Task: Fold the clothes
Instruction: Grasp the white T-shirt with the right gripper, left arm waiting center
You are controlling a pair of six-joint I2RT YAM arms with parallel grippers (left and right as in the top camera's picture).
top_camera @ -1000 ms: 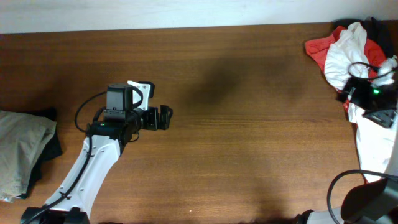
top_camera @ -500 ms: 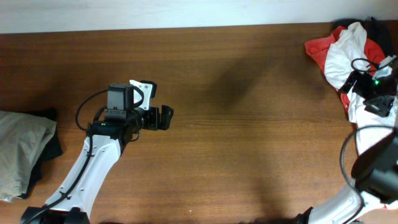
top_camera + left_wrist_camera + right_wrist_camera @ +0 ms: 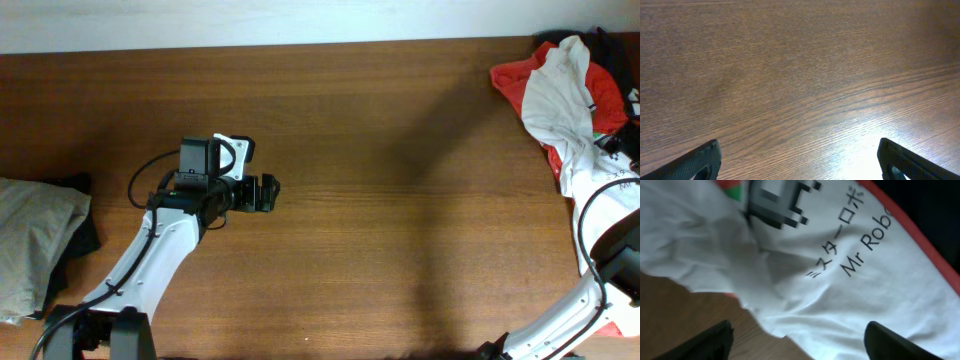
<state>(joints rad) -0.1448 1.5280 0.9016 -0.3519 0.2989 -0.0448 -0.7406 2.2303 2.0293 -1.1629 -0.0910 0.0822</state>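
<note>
The white T-shirt [image 3: 560, 95] lies crumpled at the table's far right corner, partly over a red garment [image 3: 510, 80]. In the right wrist view the T-shirt [image 3: 830, 250] fills the frame, showing its dark pixel print and "Mr Robo" lettering. My right gripper [image 3: 800, 342] is open and empty just above the shirt's lower edge, where it meets the wood. In the overhead view the gripper is almost off the right edge. My left gripper [image 3: 266, 192] is open and empty over bare wood left of centre, and the left wrist view [image 3: 800, 165] shows only tabletop.
A folded beige-and-black stack [image 3: 35, 245] lies at the left edge. The red garment's rim [image 3: 920, 235] runs along the shirt's right side. The table's far edge meets a white wall [image 3: 300, 20]. The right arm's cable [image 3: 590, 205] loops at the right.
The right arm has moved off the shirt toward the right edge of the overhead view, leaving more of the shirt uncovered. The left gripper has stayed almost in place.
</note>
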